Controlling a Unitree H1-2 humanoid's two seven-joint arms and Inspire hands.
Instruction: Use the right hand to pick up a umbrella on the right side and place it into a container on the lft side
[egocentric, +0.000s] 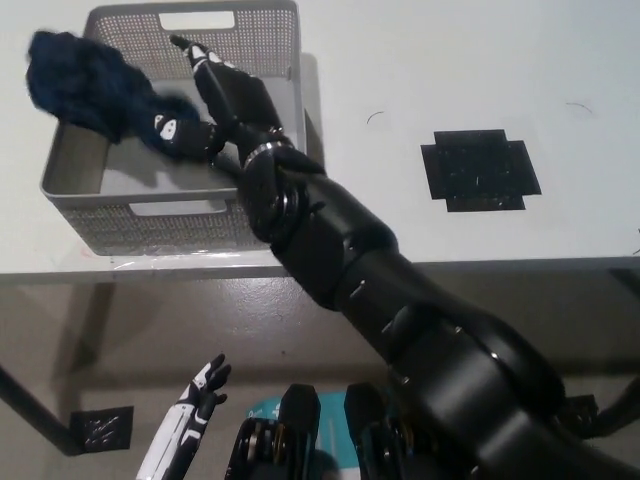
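Note:
A dark blue folded umbrella (90, 80) is dropping slanted above the grey mesh basket (170, 222) at the table's left. Its bulky end is in the air over the basket's left rim, and its handle end (168, 130) points down into the basket. My black right hand (225, 95) reaches over the basket from the right, fingers spread, with one stretched toward the far rim. The handle end sits right against the hand's lower fingers, and no grip around it shows. My white left hand (195, 405) hangs low at the lower left, below the table, fingers apart.
A black cross-shaped mark (480, 170) lies on the white table (450, 60) to the right. The table's front edge (500, 265) runs across the middle of the picture, with floor below. My right arm crosses that edge diagonally.

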